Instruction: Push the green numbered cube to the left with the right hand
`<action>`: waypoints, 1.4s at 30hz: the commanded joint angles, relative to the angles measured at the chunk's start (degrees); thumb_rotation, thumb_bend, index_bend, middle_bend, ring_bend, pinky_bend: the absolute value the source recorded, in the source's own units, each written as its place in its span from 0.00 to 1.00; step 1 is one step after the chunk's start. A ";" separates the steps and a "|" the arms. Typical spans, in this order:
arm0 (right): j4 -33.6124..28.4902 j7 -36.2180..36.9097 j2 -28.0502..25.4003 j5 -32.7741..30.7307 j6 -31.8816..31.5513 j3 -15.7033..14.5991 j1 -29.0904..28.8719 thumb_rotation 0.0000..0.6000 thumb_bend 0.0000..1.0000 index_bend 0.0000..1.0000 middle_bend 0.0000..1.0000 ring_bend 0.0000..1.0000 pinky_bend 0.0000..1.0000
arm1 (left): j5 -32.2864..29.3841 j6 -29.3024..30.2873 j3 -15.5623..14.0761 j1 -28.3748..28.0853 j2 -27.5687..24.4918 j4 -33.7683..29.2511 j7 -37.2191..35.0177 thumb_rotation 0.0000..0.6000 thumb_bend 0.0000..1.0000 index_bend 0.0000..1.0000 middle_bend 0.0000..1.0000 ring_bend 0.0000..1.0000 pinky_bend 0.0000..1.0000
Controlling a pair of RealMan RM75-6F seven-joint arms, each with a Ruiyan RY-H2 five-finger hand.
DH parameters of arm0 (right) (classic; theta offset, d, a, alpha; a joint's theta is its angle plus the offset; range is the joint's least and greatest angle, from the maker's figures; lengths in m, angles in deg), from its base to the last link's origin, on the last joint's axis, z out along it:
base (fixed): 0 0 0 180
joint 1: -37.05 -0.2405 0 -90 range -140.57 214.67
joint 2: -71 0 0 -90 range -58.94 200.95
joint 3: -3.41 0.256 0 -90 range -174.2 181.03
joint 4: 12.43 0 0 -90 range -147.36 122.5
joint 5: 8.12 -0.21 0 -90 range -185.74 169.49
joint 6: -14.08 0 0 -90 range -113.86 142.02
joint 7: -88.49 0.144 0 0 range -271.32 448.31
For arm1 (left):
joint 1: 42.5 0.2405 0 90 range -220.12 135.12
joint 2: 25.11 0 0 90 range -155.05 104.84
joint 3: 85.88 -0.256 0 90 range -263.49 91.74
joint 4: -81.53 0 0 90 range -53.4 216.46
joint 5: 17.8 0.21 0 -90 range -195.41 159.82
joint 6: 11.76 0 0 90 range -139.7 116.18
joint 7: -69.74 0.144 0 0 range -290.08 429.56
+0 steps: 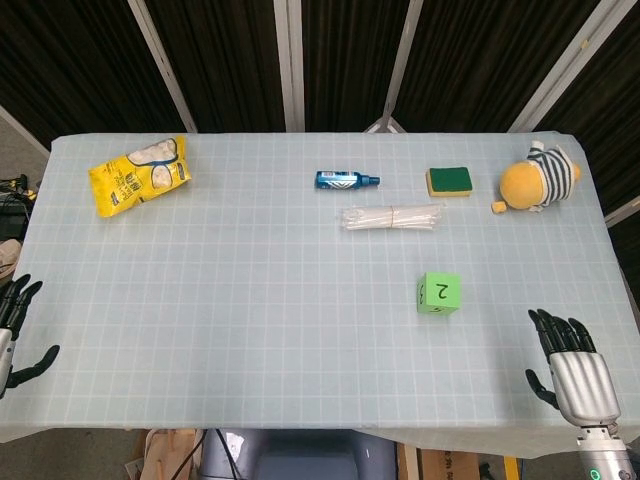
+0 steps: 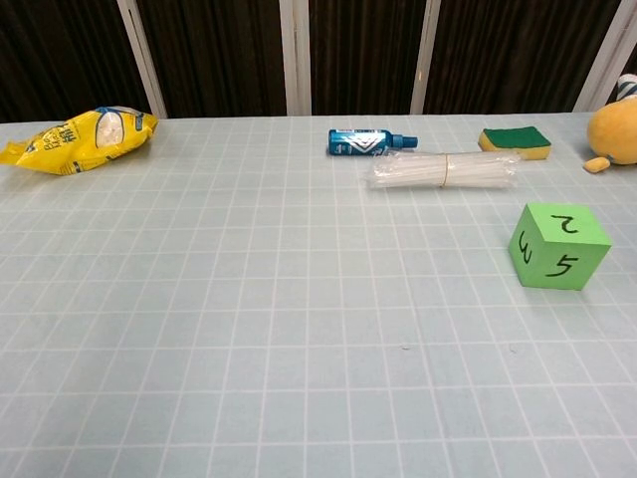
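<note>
I am seeing the cube (image 1: 439,293) sitting on the table (image 1: 250,300), right of centre and toward the near side; its top is showing a 2, and the chest view is showing a 5 on its near face; nothing is touching it. My right hand (image 1: 572,372) is hovering at the near right corner, fingers apart, holding nothing, well apart from the cube. My left hand (image 1: 12,332) is hanging off the near left edge, fingers spread, holding nothing. Along the far side are lying a yellow bag (image 1: 139,175), a blue bottle (image 1: 345,180), a straw bundle (image 1: 392,217), a sponge (image 1: 449,181) and a plush toy (image 1: 538,179).
</note>
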 commanded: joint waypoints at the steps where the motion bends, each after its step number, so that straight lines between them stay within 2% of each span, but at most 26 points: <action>1: 0.00 -0.43 0.16 -0.15 0.56 -0.05 -0.35 1.00 0.33 0.04 0.16 0.21 0.17 | -0.32 -0.11 0.25 -0.03 -0.20 -0.05 -0.56 1.00 0.34 0.03 0.00 0.00 0.00; 4: -0.11 -0.97 0.42 -0.59 1.59 -0.07 -0.79 1.00 0.33 0.06 0.17 0.23 0.19 | -0.31 -0.01 0.28 0.02 -0.15 0.18 -0.60 1.00 0.34 0.03 0.00 0.00 0.00; 12: -1.10 -0.72 -1.03 -4.31 9.25 1.16 -4.86 1.00 0.33 0.06 0.18 0.25 0.21 | -1.03 -1.03 0.41 -0.38 0.36 -0.14 1.15 1.00 0.34 0.03 0.00 0.00 0.00; 19: -4.83 -3.26 -3.21 -10.10 18.38 4.02 -10.94 1.00 0.33 0.06 0.18 0.25 0.21 | -1.20 -1.55 0.37 -0.62 0.71 -0.39 2.39 1.00 0.34 0.03 0.00 0.00 0.00; 26: -6.55 -6.30 -3.14 -21.66 27.47 8.11 -17.66 1.00 0.33 0.06 0.18 0.25 0.21 | -1.96 -1.68 0.75 -0.62 0.33 -0.26 1.37 1.00 0.34 0.03 0.00 0.00 0.00; 32: -6.38 -12.60 -2.14 -31.84 31.86 10.08 -23.54 1.00 0.33 0.06 0.18 0.25 0.21 | -2.30 -1.97 0.90 -0.71 0.02 -0.18 0.60 1.00 0.34 0.03 0.00 0.00 0.00; 37: -5.71 -16.79 -1.32 -41.70 34.42 10.92 -28.51 1.00 0.33 0.06 0.17 0.24 0.20 | -2.64 -2.12 1.05 -0.75 -0.11 -0.09 0.24 1.00 0.34 0.03 0.00 0.00 0.00; 42: -5.07 -21.05 -0.42 -49.05 34.26 10.54 -32.79 1.00 0.33 0.06 0.15 0.21 0.12 | -2.89 -2.27 1.16 -0.81 -0.18 -0.06 0.12 1.00 0.34 0.03 0.00 0.00 0.00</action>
